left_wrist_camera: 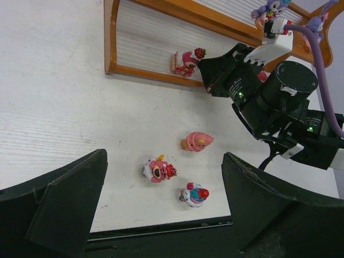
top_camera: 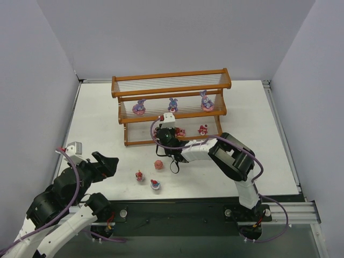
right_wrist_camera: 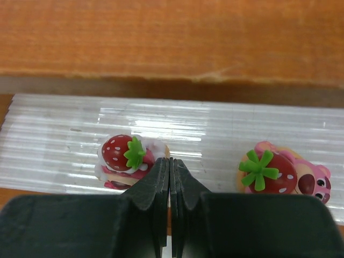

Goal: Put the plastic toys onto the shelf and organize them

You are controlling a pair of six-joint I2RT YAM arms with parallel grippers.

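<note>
Toys [left_wrist_camera: 197,142]: three lie off the shelf [top_camera: 172,88].
Right gripper [right_wrist_camera: 170,171] jaws pressed together, perhaps nudging cake [right_wrist_camera: 126,156]; left gripper [left_wrist_camera: 164,161] spread above them.

In the right wrist view the pressed-together tips of the right gripper [right_wrist_camera: 170,164] cover the lower right of the strawberry cake [right_wrist_camera: 121,153], and the wooden rail [right_wrist_camera: 172,37] above is blurred. From the top camera this gripper's head hides part of the lowest tier of the shelf [top_camera: 115,86]. The red toy [top_camera: 180,131] just beside it is perhaps a pink bear, but it is too small to tell. The left wrist view cuts a purple bunny [left_wrist_camera: 273,7] and a second bunny [left_wrist_camera: 316,22] off at its top edge. It cuts the dark fingers [left_wrist_camera: 59,209] of the left gripper [left_wrist_camera: 164,161] off at the bottom. Only a red sliver [left_wrist_camera: 262,77] of another toy shows behind the right arm [left_wrist_camera: 285,91]
</note>
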